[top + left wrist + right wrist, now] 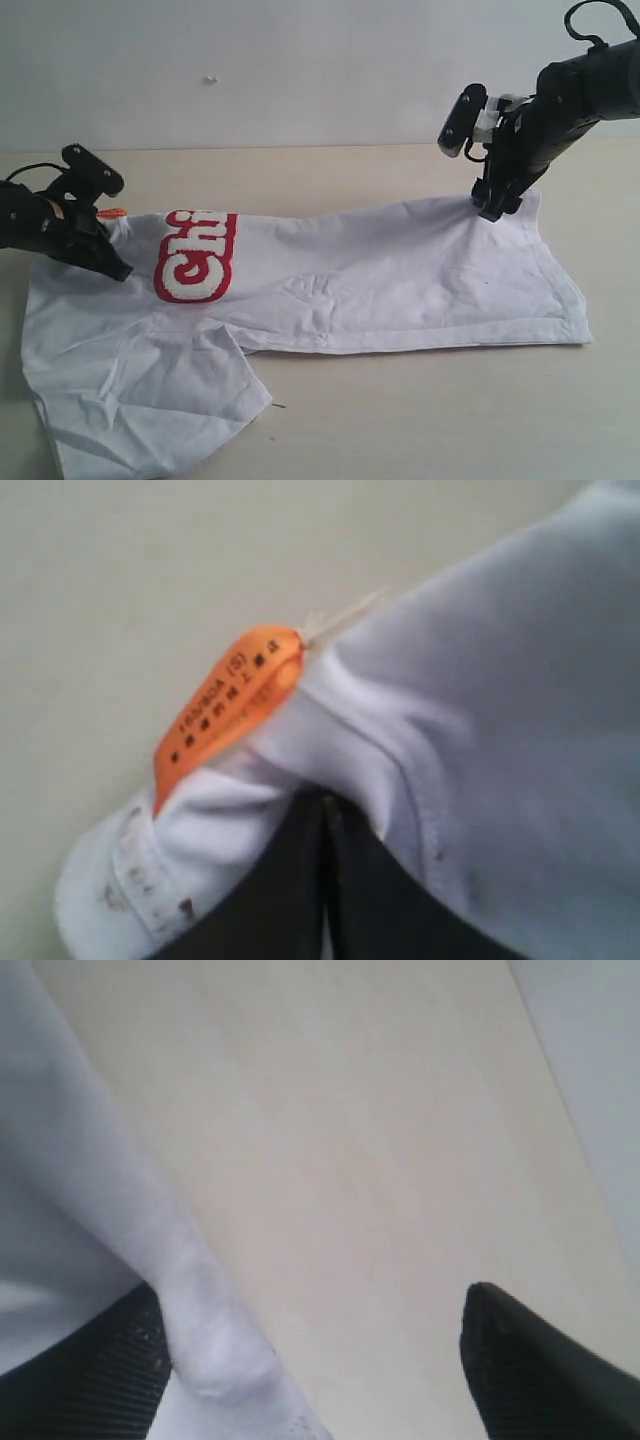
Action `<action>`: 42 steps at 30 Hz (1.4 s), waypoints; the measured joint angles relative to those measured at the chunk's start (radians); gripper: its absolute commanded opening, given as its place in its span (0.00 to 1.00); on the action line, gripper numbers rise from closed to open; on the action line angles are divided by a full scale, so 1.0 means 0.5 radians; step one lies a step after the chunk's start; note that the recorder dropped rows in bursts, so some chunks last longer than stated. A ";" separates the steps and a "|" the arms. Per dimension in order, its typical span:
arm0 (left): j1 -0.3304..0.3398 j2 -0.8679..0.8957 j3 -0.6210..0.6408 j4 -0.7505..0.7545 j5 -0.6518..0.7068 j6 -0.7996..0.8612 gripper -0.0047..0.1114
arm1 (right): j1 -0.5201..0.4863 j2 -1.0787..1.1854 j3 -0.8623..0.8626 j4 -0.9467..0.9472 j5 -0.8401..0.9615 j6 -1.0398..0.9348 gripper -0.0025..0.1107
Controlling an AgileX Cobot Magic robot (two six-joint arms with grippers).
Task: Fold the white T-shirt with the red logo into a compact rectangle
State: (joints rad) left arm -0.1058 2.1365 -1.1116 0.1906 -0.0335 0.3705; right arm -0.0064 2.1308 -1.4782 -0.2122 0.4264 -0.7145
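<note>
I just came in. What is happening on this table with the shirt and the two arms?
Two robot arms are folding the white T-shirt, which lies partly folded on the table. The left gripper is shut on the collar beside the orange tag. The right gripper stands open at the far hem corner, with the cloth edge against one finger.

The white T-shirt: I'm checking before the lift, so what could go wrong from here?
The right gripper is open with only the white T-shirt's edge beside one finger; closing could catch a sliver or miss. The left gripper is shut at the collar by the orange tag; lifting alone may drag the shirt askew.
</note>
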 measured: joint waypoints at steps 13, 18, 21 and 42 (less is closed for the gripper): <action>0.000 0.091 -0.164 -0.017 0.052 -0.090 0.07 | -0.336 0.000 0.000 0.015 0.107 0.360 0.67; 0.004 0.012 -0.142 -0.017 0.138 -0.102 0.40 | -0.338 0.000 0.000 0.180 0.121 0.477 0.61; 0.017 -0.077 -0.128 -0.017 0.188 -0.152 0.66 | -0.338 0.000 0.000 0.237 0.139 0.485 0.52; 0.104 -0.591 -0.090 -0.421 1.320 -0.583 0.04 | -0.338 -0.304 -0.004 1.319 0.854 0.410 0.02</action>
State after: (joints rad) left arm -0.0537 1.8412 -1.1567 -0.0196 0.6266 0.0792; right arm -0.1752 1.9790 -1.4801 0.4475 0.8536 -0.5093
